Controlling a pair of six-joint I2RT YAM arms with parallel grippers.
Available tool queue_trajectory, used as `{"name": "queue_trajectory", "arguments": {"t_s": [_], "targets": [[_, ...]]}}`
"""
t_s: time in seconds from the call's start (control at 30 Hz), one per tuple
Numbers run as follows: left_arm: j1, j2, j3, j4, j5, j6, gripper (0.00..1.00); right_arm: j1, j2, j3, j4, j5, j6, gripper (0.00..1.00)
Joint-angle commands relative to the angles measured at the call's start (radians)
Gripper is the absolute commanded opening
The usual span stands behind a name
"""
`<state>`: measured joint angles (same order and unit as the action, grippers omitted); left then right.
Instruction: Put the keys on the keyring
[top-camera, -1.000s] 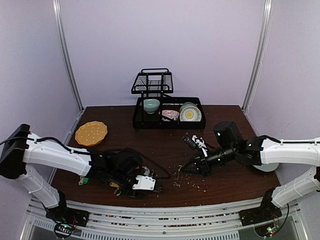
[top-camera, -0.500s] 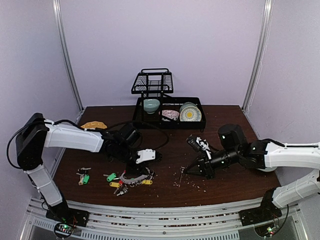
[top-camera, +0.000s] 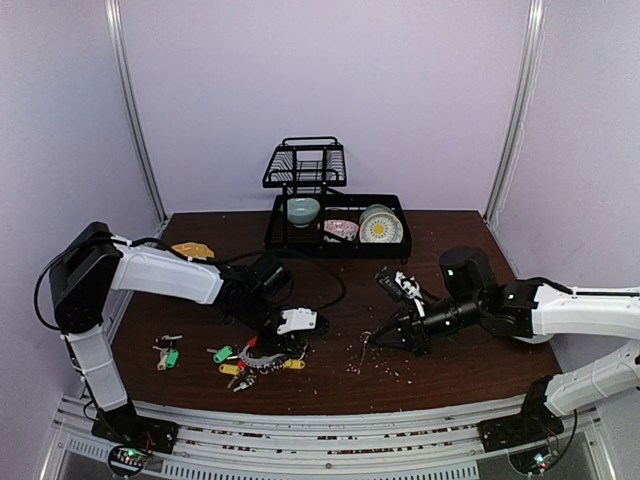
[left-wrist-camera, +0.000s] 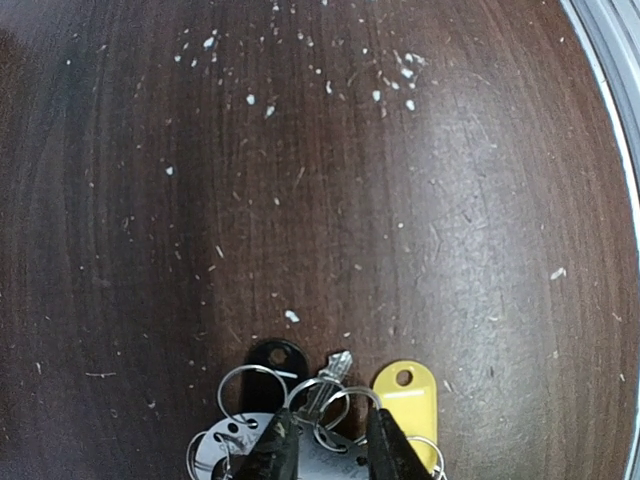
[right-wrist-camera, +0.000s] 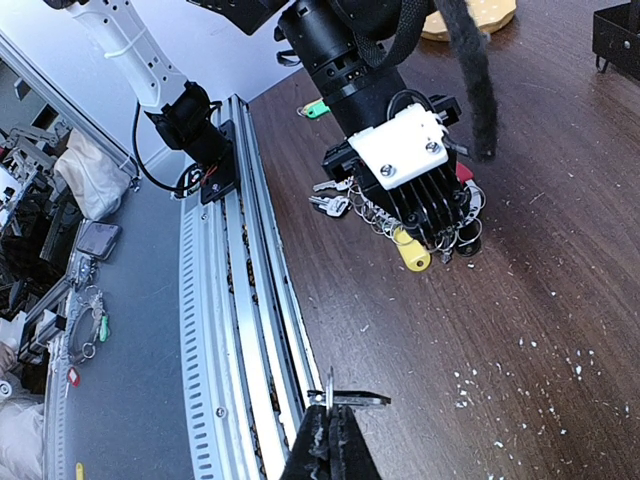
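The keyring lies at the table's front left, a cluster of silver keys and rings with a silver arc and red and yellow tags. My left gripper hovers at its right end. In the left wrist view my left gripper has its jaws a little apart, straddling split rings, a key, a black tag and a yellow tag. Loose green-tagged keys lie further left. My right gripper is shut on a small key with its split ring, held above the table; it shows in the top view.
A black dish rack with bowls and plates stands at the back. An orange plate lies partly behind the left arm. A black cable loops over the table. White crumbs are scattered at centre front. A metal rail runs along the near edge.
My left gripper swung back and right, and now sits lower at the cluster's right end. My right gripper barely moved, still holding its key.
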<state>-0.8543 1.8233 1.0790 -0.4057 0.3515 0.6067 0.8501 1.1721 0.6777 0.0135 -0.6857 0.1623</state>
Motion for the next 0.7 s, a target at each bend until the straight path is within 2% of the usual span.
{"name": "queue_trajectory", "arguments": {"t_s": [0.0, 0.17, 0.3, 0.47, 0.6, 0.67], "targets": [[0.005, 0.031, 0.014, -0.002, -0.023, 0.028, 0.26, -0.006, -0.014, -0.012, 0.016, -0.007, 0.002, 0.0], [0.006, 0.034, 0.005, 0.02, -0.044, 0.026, 0.25, -0.006, -0.01, -0.013, 0.019, -0.013, 0.004, 0.0], [0.006, 0.03, -0.008, 0.021, -0.052, 0.021, 0.2, -0.006, -0.007, -0.013, 0.021, -0.014, 0.006, 0.0], [0.002, 0.01, -0.017, 0.047, -0.078, 0.008, 0.02, -0.006, 0.0, -0.012, 0.024, -0.012, 0.012, 0.0], [-0.002, -0.06, -0.066, 0.104, -0.09, -0.013, 0.0, -0.006, 0.037, -0.019, 0.013, 0.046, 0.04, 0.0], [-0.002, -0.151, -0.162, 0.206, -0.08, -0.069, 0.0, -0.006, 0.129, -0.011, -0.01, 0.082, 0.082, 0.0]]}}
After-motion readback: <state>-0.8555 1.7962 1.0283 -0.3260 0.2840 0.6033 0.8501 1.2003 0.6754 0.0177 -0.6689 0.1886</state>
